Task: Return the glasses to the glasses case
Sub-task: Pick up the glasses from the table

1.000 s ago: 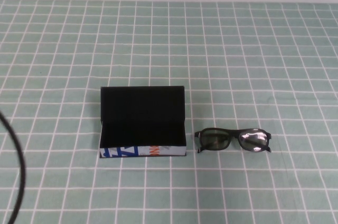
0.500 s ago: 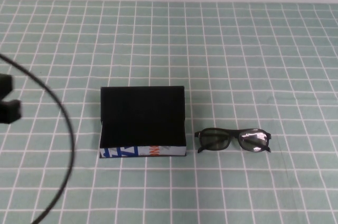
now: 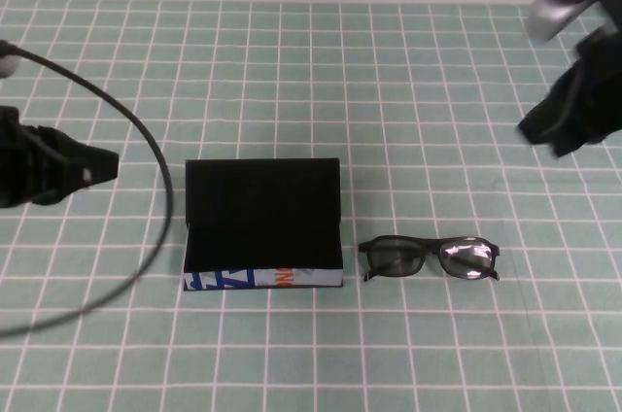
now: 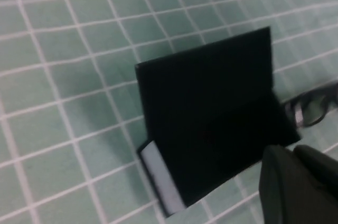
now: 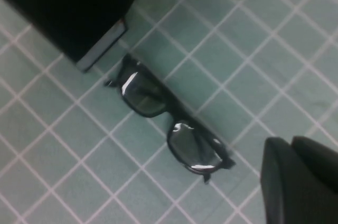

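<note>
The glasses case point(image 3: 262, 223) lies open at the table's middle, its black lid standing at the back and its white printed edge at the front. The black glasses point(image 3: 430, 258) lie on the cloth just to its right, apart from it. My left gripper point(image 3: 105, 165) hovers left of the case, shut and empty. My right gripper point(image 3: 546, 132) hovers far right, beyond the glasses, shut and empty. The left wrist view shows the case point(image 4: 211, 123), a bit of the glasses point(image 4: 311, 110) and the gripper point(image 4: 293, 152). The right wrist view shows the glasses point(image 5: 169, 121), the case corner point(image 5: 68, 2) and the gripper point(image 5: 292, 142).
A green cloth with a white grid point(image 3: 311, 72) covers the table up to a pale wall at the back. A black cable point(image 3: 160, 198) loops from my left arm down past the case's left side.
My left arm has come further in from the left edge toward the case. My right arm has entered at the upper right. The case and glasses have not moved.
</note>
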